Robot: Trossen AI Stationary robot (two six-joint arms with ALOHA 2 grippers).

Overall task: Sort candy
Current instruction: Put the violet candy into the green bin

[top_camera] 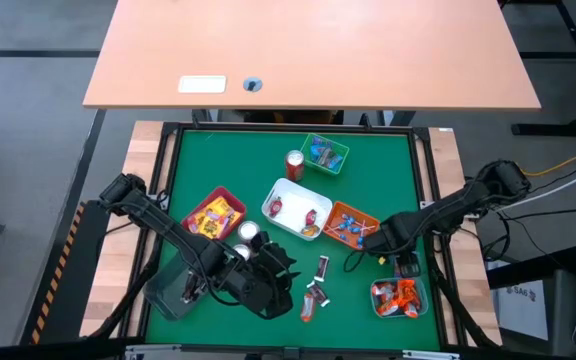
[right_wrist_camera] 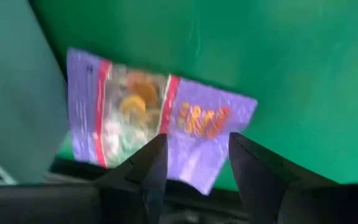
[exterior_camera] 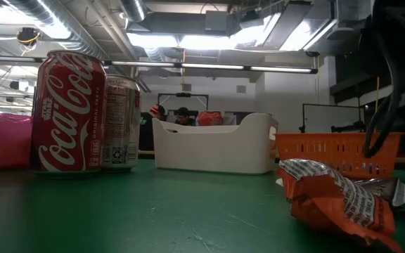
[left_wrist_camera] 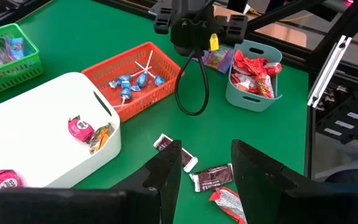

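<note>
Two arms are engaged: the right gripper (right_wrist_camera: 194, 165), jaws spread, is hung over a purple packet (right_wrist_camera: 160, 121) beside the teal tray (top_camera: 400, 296), a descent and pinch being judged next, while the left gripper (left_wrist_camera: 207, 174), jaws spread, is poised near dark bars (left_wrist_camera: 211, 177) farther from that tray.

Four Cameras, One Green Table

The high view looks straight down on the whole table (top_camera: 288, 175). The low view sits at tabletop height, close behind a red can (exterior_camera: 69, 112), facing level toward the room. The left wrist view looks past its hand (left_wrist_camera: 207, 168) toward 3 o'clock, over the orange basket (left_wrist_camera: 135, 71) that the high view also shows. The right wrist view hangs very near a purple packet (right_wrist_camera: 154, 118).
</note>
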